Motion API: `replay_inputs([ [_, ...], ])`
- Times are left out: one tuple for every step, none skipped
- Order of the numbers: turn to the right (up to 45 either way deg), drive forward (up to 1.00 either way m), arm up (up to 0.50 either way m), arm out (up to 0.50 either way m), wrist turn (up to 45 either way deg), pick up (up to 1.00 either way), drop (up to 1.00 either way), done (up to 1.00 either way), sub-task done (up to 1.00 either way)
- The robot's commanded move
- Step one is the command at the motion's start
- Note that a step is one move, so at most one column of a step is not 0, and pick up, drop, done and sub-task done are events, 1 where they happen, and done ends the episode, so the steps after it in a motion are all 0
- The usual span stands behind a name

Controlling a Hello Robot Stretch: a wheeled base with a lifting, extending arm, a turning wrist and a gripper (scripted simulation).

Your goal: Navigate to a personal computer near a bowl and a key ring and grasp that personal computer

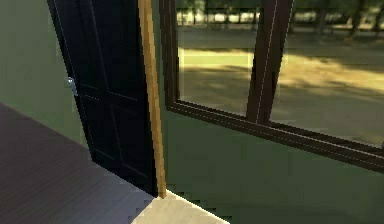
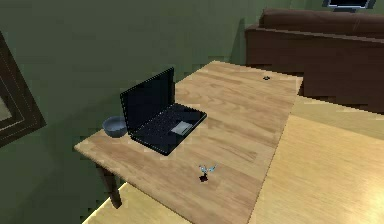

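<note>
Open black laptop [image 2: 160, 112] sits on wood table [image 2: 240, 120] w/ grey bowl [image 2: 116, 127] just beside it, keys [image 2: 205, 172] near its front edge. Fwd view: dark door [image 1: 105, 80], window [image 1: 270, 60]. Jaw state: can't tell.

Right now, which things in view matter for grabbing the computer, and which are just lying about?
For the job: open laptop, bowl beside it, key ring, wooden table under them.
Lying about: small dark item at the table's far end, brown sofa, black door, window.

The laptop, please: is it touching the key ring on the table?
Apart. The arm side view shows bare tabletop between the laptop and the key ring.
</note>
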Motion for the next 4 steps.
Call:
replay_inputs([
  [0.0, 0.00, 0.50, 0.00, 0.0, 0.00, 0.00, 0.00, 0.00],
  [0.0, 0.00, 0.22, 0.00, 0.0, 0.00, 0.00, 0.00, 0.00],
  [0.0, 0.00, 0.00, 0.50, 0.0, 0.00, 0.00, 0.00, 0.00],
  [0.0, 0.00, 0.00, 0.00, 45.0, 0.00, 0.00, 0.00, 0.00],
])
